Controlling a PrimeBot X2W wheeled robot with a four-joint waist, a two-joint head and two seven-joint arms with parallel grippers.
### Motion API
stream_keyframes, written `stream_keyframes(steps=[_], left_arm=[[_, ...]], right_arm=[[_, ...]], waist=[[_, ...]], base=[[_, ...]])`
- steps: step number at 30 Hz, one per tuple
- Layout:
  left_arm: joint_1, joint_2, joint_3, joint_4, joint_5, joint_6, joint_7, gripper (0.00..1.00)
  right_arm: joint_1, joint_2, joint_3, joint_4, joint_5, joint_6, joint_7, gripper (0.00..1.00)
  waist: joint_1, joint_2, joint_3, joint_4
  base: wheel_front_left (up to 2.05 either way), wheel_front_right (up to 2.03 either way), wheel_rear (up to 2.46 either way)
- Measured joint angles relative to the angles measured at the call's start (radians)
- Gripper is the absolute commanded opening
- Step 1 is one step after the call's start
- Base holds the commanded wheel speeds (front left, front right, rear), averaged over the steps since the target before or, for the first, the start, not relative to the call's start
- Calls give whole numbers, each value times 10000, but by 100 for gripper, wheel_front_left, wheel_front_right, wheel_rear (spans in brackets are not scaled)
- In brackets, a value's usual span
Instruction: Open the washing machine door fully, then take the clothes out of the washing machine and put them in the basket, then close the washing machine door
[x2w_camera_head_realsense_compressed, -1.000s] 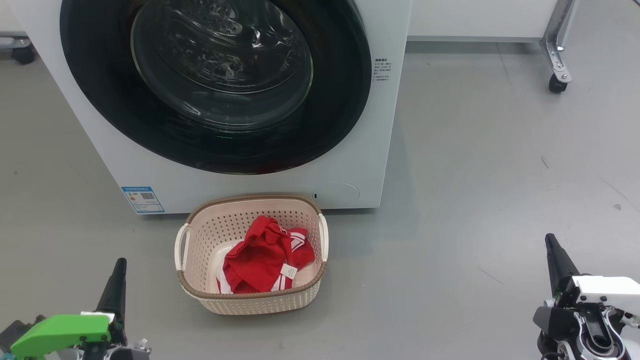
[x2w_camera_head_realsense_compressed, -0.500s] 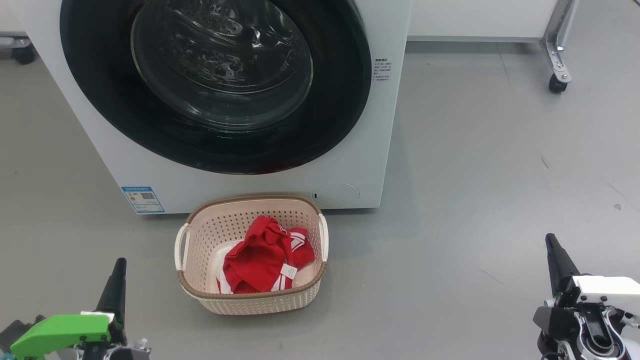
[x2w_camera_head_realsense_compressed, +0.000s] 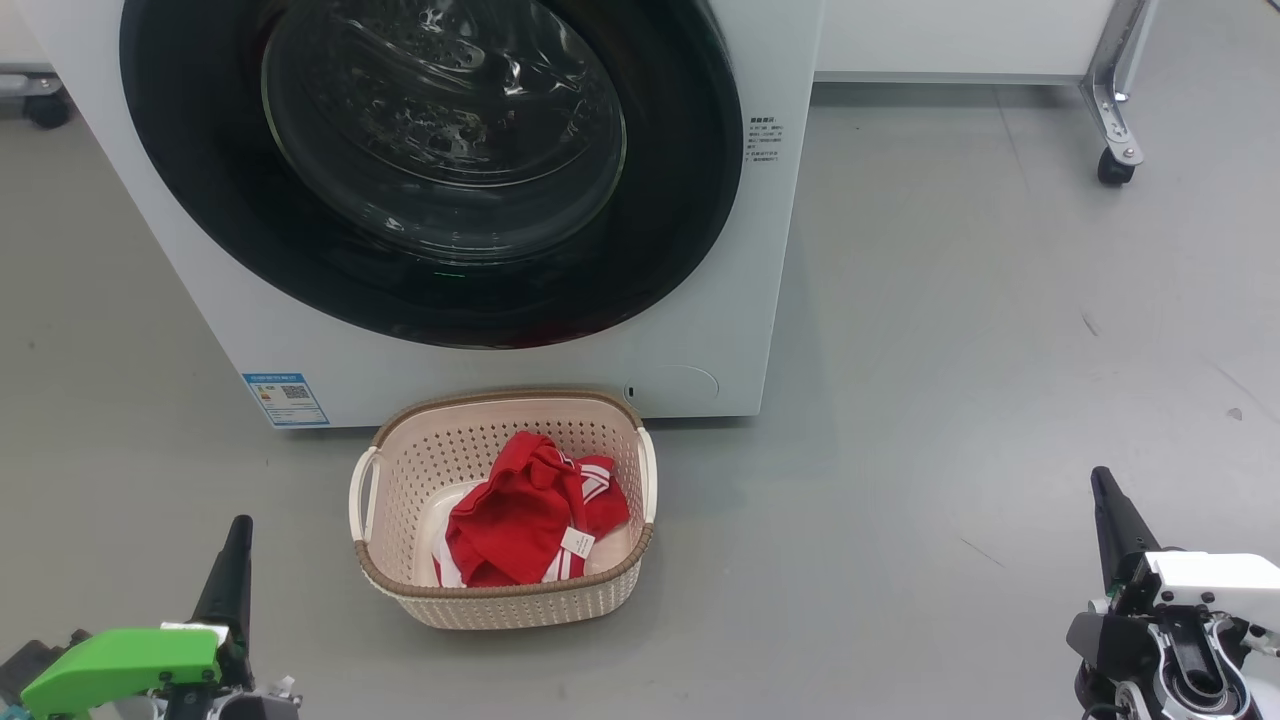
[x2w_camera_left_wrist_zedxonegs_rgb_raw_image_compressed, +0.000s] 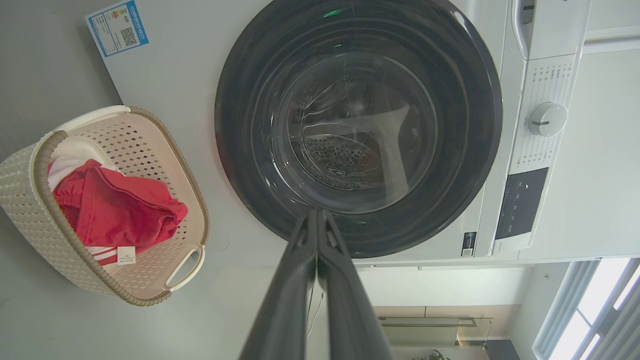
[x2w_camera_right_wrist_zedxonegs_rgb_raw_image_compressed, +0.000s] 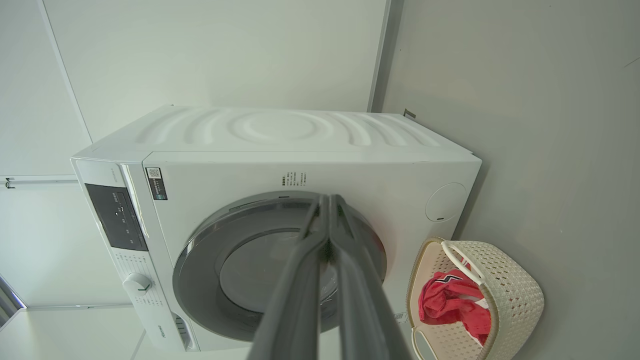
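The white washing machine (x2w_camera_head_realsense_compressed: 690, 330) stands ahead with its round black-rimmed door (x2w_camera_head_realsense_compressed: 430, 160) shut flat against the front; the same door (x2w_camera_left_wrist_zedxonegs_rgb_raw_image_compressed: 357, 125) faces the left wrist view and the door (x2w_camera_right_wrist_zedxonegs_rgb_raw_image_compressed: 280, 270) appears in the right wrist view. On the floor just in front sits the cream basket (x2w_camera_head_realsense_compressed: 500, 590), with red and white clothes (x2w_camera_head_realsense_compressed: 530, 520) lying inside. My left gripper (x2w_camera_head_realsense_compressed: 238, 535) is shut and empty at the lower left, well short of the basket. Far off at the lower right, my right gripper (x2w_camera_head_realsense_compressed: 1100, 482) is shut and empty too.
Grey floor spreads around the machine and to the right. A metal frame leg on a caster (x2w_camera_head_realsense_compressed: 1113, 165) stands at the back right, and another caster (x2w_camera_head_realsense_compressed: 45, 105) at the back left. A blue sticker (x2w_camera_head_realsense_compressed: 285, 398) marks the machine's lower left front.
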Motion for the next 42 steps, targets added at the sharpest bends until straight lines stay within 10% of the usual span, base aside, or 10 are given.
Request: stream_keyframes(steps=[42], left_arm=[[-2, -17, 44, -19, 0, -4, 10, 0]], right_arm=[[-1, 25, -52, -12, -4, 0, 56, 0]], waist=[[0, 0, 3, 1]], base=[[0, 0, 0]])
